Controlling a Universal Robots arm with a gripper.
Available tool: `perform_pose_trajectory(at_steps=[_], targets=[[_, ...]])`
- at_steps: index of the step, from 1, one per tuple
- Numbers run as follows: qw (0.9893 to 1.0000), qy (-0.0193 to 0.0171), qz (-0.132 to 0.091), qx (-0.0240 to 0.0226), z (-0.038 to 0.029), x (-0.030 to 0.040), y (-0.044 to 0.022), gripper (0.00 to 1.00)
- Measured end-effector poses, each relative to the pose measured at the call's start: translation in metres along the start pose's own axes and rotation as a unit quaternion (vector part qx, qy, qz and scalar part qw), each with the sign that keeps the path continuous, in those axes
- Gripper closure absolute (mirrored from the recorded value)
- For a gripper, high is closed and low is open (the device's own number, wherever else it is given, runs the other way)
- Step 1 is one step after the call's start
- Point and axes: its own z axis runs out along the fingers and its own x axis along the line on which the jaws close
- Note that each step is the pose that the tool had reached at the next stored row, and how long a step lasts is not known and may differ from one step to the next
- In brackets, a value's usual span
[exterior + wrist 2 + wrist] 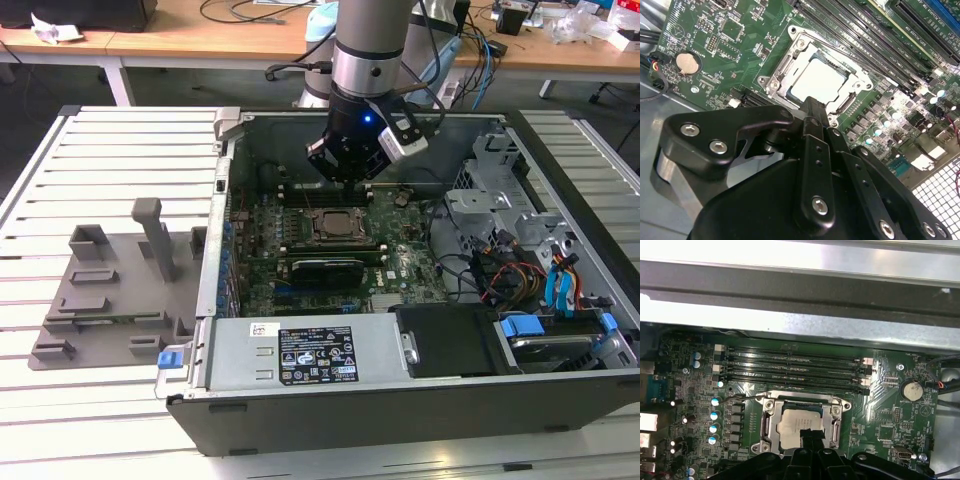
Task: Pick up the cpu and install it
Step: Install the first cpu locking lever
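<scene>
1. Gripper (812, 107), nearest the lens in the second wrist view: black fingers drawn together, holding nothing visible.
2. Cpu (819, 80) lies flat inside socket frame (771, 76), directly beyond the fingertips.

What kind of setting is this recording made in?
Probably a robotics lab or workshop bench: an open computer case lies on a slatted metal table, wooden desks strewn with cables stand behind, and the gripper hangs above the cpu in its motherboard socket.

The silver-topped cpu (801, 422) (820, 80) lies flat, seated in its socket frame (770, 420).
</scene>
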Motion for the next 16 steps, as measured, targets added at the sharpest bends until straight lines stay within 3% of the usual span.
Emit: perform_pose_trajectory(at_steps=[4,10,12,16], targets=[[1.0,0.0,0.0,-0.0001,0.0001,0.0019,0.0002,0.89],[1.0,0.0,0.0,0.0,0.0002,0.0124,0.0011,0.89],[1.0,0.0,0.0,0.0,0.0003,0.0201,0.0017,0.89],[1.0,0.0,0.0,0.0,0.0004,0.0275,0.0023,0.89]])
